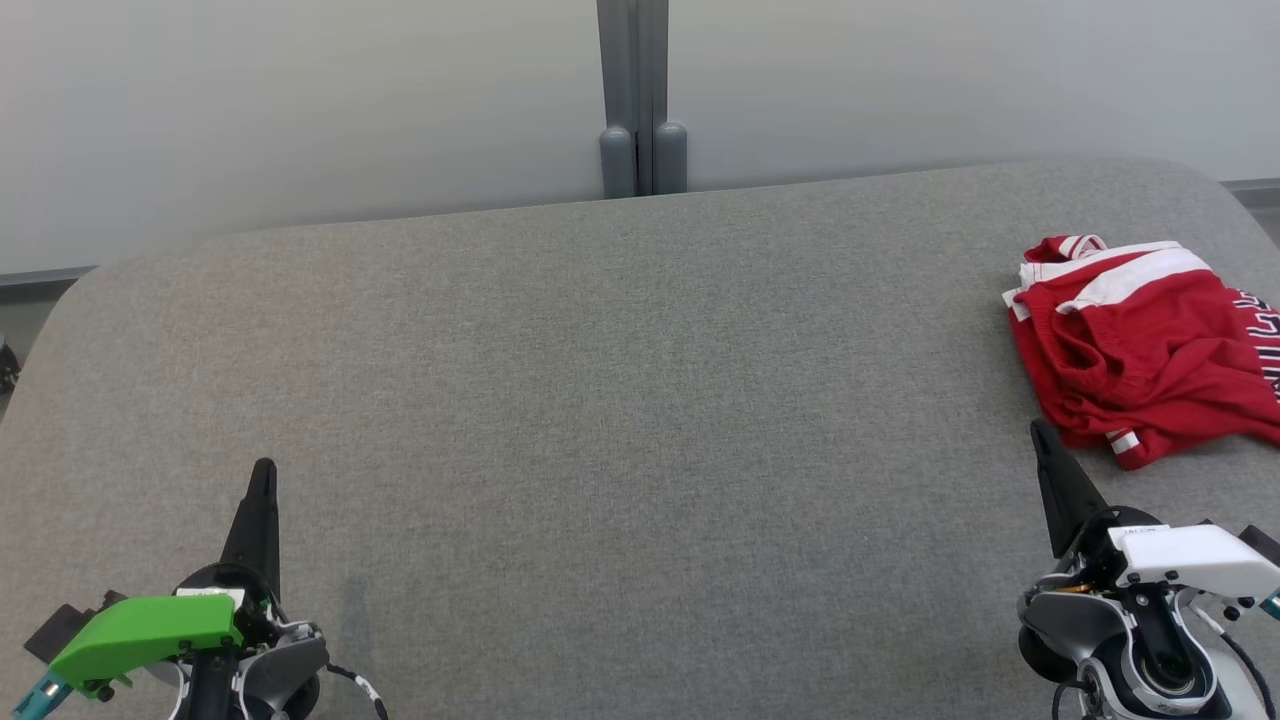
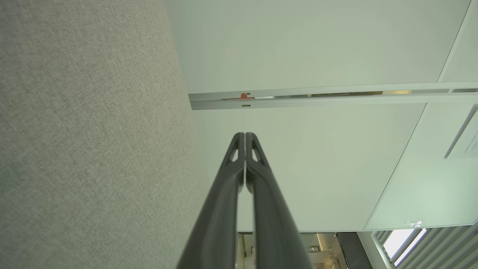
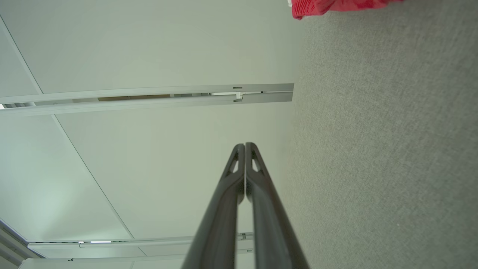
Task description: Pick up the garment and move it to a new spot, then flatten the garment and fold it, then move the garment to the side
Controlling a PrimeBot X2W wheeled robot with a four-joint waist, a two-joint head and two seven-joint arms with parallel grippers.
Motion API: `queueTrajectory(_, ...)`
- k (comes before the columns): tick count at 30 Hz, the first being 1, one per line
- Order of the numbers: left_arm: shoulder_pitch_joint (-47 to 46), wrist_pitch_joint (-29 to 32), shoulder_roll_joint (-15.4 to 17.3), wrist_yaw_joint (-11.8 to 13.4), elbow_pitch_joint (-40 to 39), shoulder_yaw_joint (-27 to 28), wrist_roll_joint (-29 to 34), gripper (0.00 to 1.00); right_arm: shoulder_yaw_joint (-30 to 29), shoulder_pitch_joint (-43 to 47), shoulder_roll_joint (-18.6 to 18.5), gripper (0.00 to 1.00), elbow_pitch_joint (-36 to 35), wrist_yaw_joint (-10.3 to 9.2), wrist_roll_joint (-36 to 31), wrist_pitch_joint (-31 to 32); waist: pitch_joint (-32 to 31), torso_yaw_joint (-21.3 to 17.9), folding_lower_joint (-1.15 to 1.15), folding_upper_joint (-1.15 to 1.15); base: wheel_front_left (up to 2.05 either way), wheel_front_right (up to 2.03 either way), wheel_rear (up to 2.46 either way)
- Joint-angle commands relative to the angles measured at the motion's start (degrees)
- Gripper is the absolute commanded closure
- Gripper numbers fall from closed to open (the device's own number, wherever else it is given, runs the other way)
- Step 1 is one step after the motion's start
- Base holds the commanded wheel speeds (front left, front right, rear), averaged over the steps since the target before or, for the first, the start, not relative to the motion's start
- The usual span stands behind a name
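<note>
The left jaws are clenched on nothing, their two dark fingers (image 2: pixel 220 209) pressed tip to tip above the near left of the grey cloth-covered table (image 1: pixel 600 400). The right jaws are clenched and empty too, their fingers (image 3: pixel 269 216) closed along their whole length above the near right of the table. The garment (image 1: pixel 1140 350), red with white stripes, lies crumpled at the table's far right and runs off the right edge of the head view. The right jaws point past its left side, close but apart from it. A grey post (image 1: pixel 640 100) stands between pale wall panels behind the table.
</note>
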Motion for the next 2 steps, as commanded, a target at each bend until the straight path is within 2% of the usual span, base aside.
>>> queueTrajectory(1,-0.7,0.2,0.0,-0.1,-0.1,0.2,-0.1,1.0,-0.2,-0.4,0.1,1.0,0.1,0.02,-0.3,0.2,0.0,0.0,0.0,0.0,0.0,0.0,0.0)
queueTrajectory(2,-0.7,0.2,0.0,-0.1,-0.1,0.2,-0.1,1.0,-0.2,-0.4,0.1,1.0,0.1,0.02,-0.3,0.3,0.0,0.0,0.0,0.0,0.0,0.0,0.0)
